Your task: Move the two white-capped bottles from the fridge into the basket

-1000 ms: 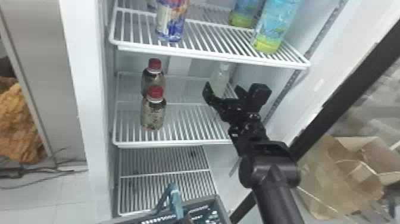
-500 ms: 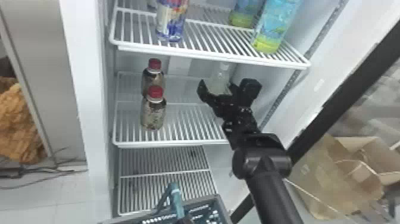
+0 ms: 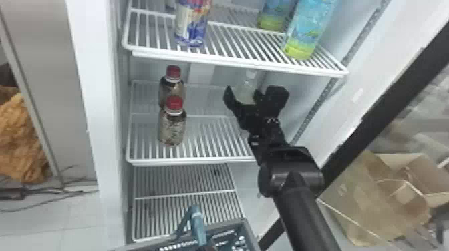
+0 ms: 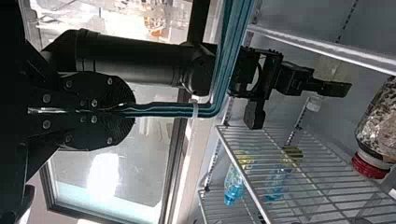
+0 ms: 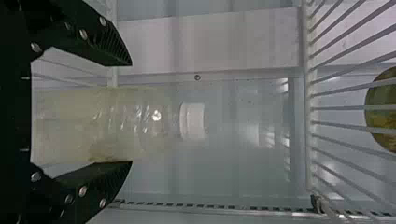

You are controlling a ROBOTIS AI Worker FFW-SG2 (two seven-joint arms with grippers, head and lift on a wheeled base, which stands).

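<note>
I judge this the grasping step: my right gripper [image 5: 132,113] has its fingers parted around the clear white-capped bottle [image 5: 93,123], upper centre in the head view. Next, close, then draw it out beneath the white wire shelf [image 3: 234,63]. Lower centre, my left gripper [image 4: 127,111] clasps the grey basket's [image 3: 251,233] teal handle [image 3: 197,225].

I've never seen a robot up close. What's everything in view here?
White-capped bottle: one, clear, middle shelf
Red-capped bottles: two, dark, middle shelf, left
Patterned container: one, multicoloured, top shelf
Blue-green containers: two, top shelf, right
Fridge shelves: at least three, white
Basket: one, grey, teal handle, below
Cardboard: brown, right, count unclear
Orange-brown heap: one, left
Cables: several, dark, floor
Right gripper: one, black, open around white-capped bottle
Left gripper: one, black, on basket's handle
</note>
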